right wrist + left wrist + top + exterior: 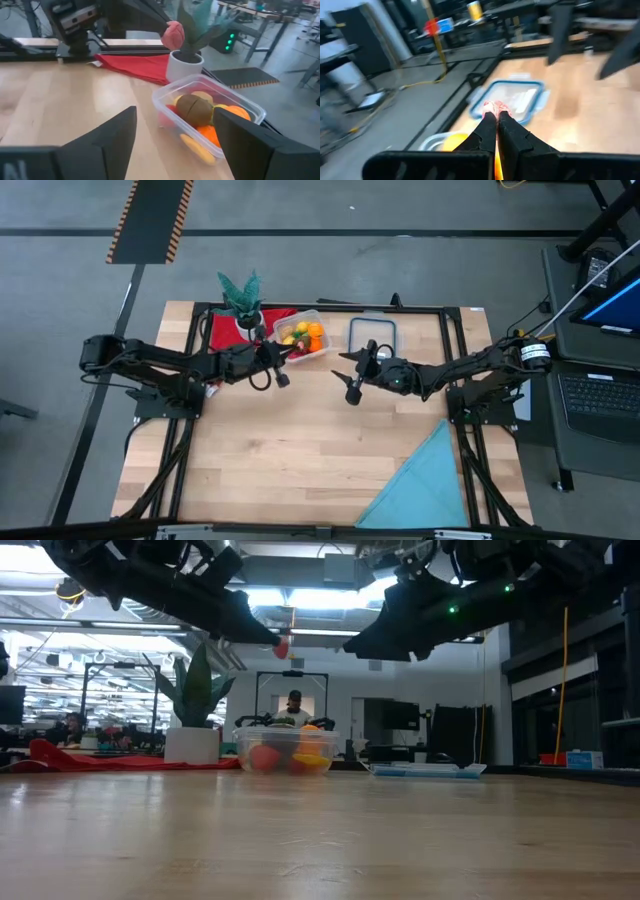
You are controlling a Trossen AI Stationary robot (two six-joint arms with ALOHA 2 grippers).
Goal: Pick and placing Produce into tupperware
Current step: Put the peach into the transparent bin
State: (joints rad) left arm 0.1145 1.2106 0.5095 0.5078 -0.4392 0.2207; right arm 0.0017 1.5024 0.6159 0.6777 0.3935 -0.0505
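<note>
The left gripper had its fingers closed on a small pink-red piece of produce, pinched at the tips. It looked light, rigid and smooth, so a pinch across its middle seemed safest. Just beyond those fingers stood the tupperware on the counter, already holding orange, yellow and brown pieces. The right gripper hovered nearby, fingers spread and empty. No readable labels showed.

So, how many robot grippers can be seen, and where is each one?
2. The left gripper hangs shut on a small red produce piece, beside the tupperware. The right gripper hangs open just past it, near the lid.
</note>
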